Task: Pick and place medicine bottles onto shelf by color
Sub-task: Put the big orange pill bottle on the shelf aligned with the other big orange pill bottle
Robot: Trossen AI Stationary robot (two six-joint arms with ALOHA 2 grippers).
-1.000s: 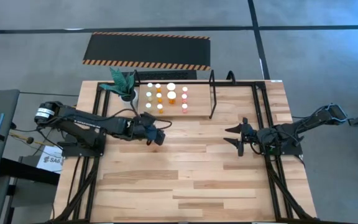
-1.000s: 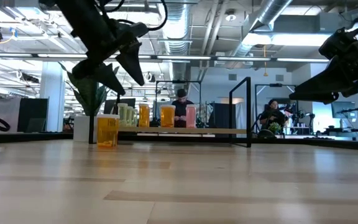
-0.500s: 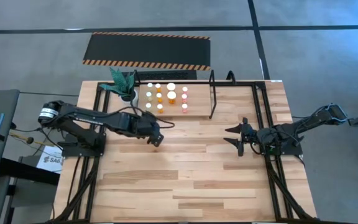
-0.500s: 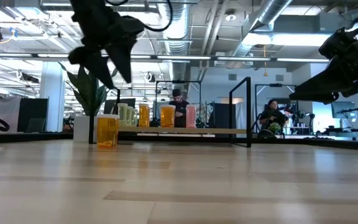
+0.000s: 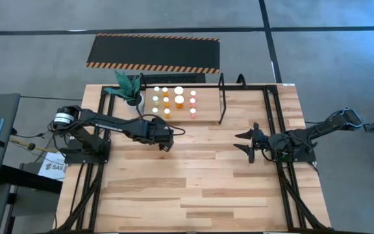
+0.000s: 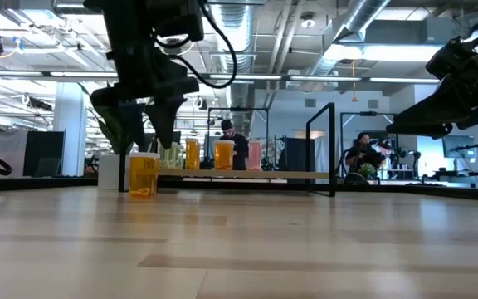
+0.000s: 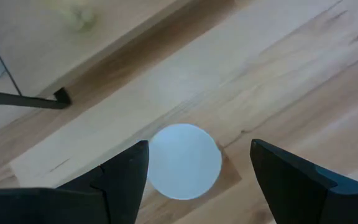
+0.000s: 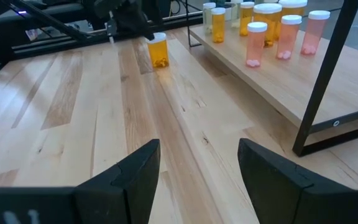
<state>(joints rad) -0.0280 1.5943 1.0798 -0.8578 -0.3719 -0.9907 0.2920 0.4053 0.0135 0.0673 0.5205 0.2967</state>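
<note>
**Left claw poised over last loose bottle**

On the table just before the shelf (image 5: pixel 187 112), an upright orange bottle (image 8: pixel 157 50) stands directly beneath the left gripper (image 6: pixel 149 106), jaws spread to either side of its white cap (image 7: pixel 184 161), apparently untouched. The right gripper (image 5: pixel 249 144), also spread, waits well apart.

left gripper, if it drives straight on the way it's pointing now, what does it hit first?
Most likely the white cap of the orange bottle standing on the table: the left gripper points down at it, open, with the cap between its fingers. The height gap is unclear.
</note>
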